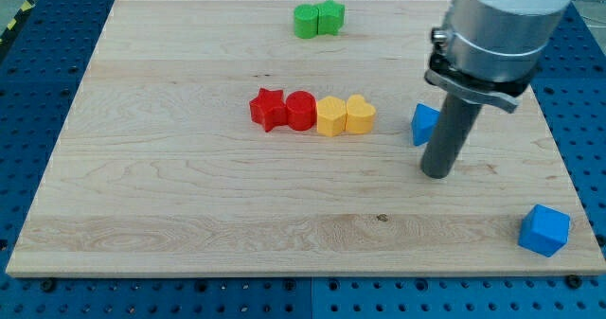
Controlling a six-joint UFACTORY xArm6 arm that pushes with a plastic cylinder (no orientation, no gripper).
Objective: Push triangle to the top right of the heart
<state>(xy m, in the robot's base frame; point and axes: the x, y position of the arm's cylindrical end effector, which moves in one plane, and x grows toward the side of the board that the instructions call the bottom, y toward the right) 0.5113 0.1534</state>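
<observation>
A blue triangle (pixel 424 123) lies on the wooden board (pixel 189 196), right of centre. A yellow heart (pixel 360 115) sits to its left, about a block's width away. My tip (pixel 436 173) rests on the board just below and right of the triangle, with the rod hiding the triangle's right edge. I cannot tell whether the rod touches the triangle.
A row left of the heart holds a yellow hexagon-like block (pixel 330 116), a red cylinder (pixel 301 110) and a red star (pixel 269 108). Two green blocks (pixel 317 19) sit at the view's top centre. A blue cube (pixel 544 230) sits at the bottom right corner.
</observation>
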